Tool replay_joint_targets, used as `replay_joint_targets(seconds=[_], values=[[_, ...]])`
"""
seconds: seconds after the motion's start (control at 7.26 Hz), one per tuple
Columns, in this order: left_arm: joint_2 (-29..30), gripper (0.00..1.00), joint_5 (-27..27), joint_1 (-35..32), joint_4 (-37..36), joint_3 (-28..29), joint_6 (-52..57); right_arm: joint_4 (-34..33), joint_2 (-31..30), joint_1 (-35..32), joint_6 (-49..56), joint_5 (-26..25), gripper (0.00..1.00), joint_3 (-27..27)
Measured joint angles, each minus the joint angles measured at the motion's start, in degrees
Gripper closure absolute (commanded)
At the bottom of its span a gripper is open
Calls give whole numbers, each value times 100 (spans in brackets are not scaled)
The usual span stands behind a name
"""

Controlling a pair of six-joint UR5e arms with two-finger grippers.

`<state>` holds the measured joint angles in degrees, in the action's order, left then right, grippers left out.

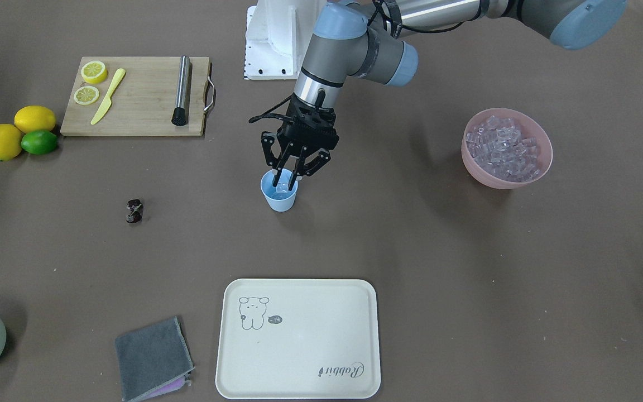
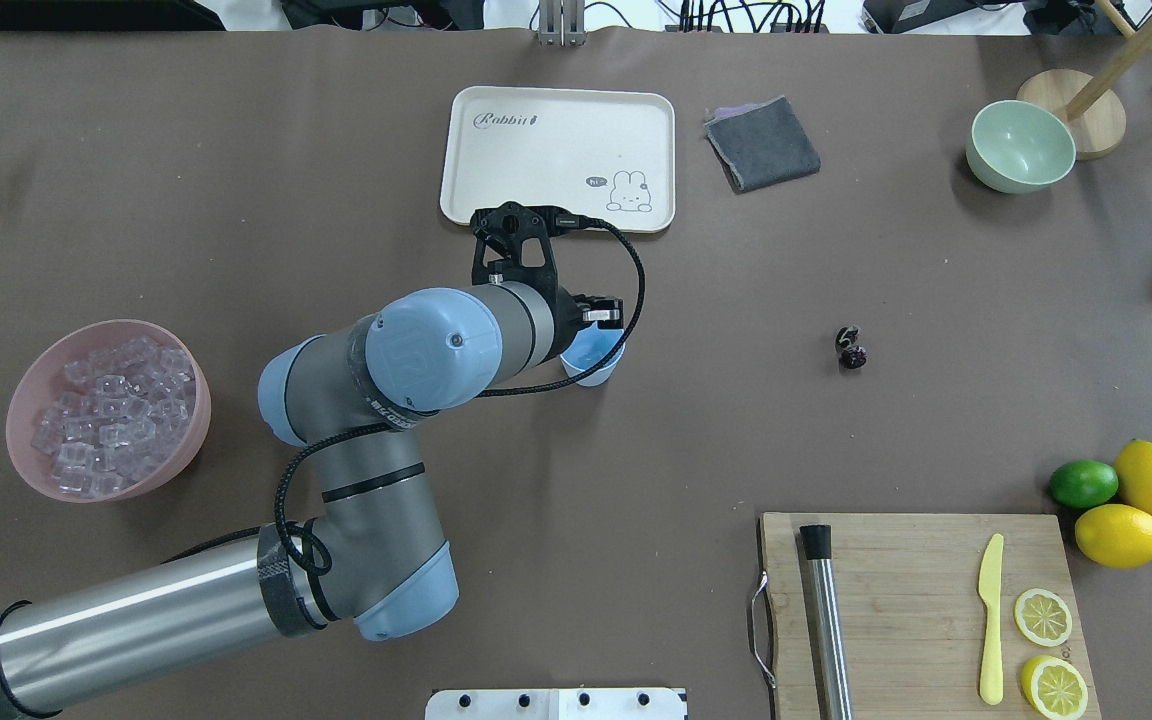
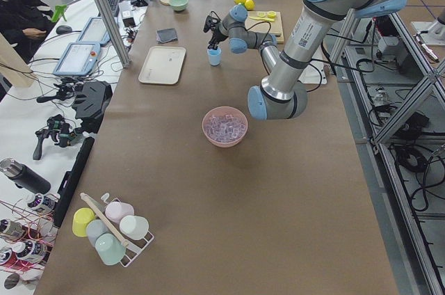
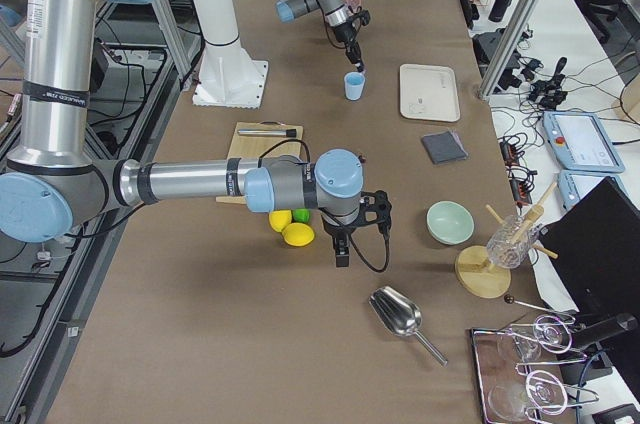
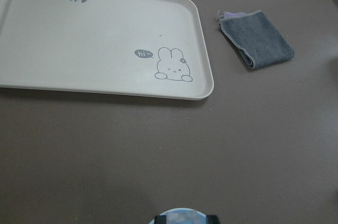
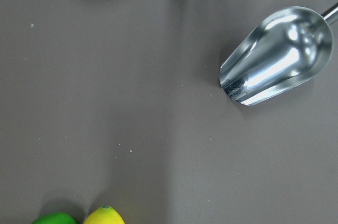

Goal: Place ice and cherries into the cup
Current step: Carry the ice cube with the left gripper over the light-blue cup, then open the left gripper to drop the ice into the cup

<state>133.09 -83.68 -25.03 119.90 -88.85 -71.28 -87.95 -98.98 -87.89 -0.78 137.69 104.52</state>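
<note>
Cup point(image 1: 280, 200), light blue, is shown upright mid-table, under the left gripper point(image 1: 284, 181). The fingertips are drawn close together at the cup's mouth and appear to pinch one clear ice cube point(image 1: 283, 186); a firm hold cannot be confirmed. The ice step is judged to be under way. What else lies in the cup is hidden by the fingers.

The cherries point(image 1: 134, 211) are seen on the bare table, well apart from the cup, so that step is judged not yet done.

The pink bowl point(image 1: 503, 183) is heaped with ice point(image 1: 503, 148). The pale green bowl point(image 2: 1021, 150) and the tray point(image 1: 299, 346) are seen empty, as is the metal scoop point(image 6: 277, 55).

The right gripper point(image 4: 342, 252) hangs near the lemons point(image 4: 290, 229); whether it is spread or closed cannot be told.
</note>
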Motion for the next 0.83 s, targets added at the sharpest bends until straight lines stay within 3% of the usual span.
replay_joint_targets(seconds=[0.14, 0.55, 0.83], values=[[16, 3, 1, 4, 27, 35, -45, -4, 32, 0, -1, 2, 0, -5], [11, 3, -30, 6, -1, -48, -142, -19, 70, 0, -1, 16, 0, -6], [-54, 3, -243, -83, -624, -554, -104, -26, 74, 0, 1, 68, 0, 3]])
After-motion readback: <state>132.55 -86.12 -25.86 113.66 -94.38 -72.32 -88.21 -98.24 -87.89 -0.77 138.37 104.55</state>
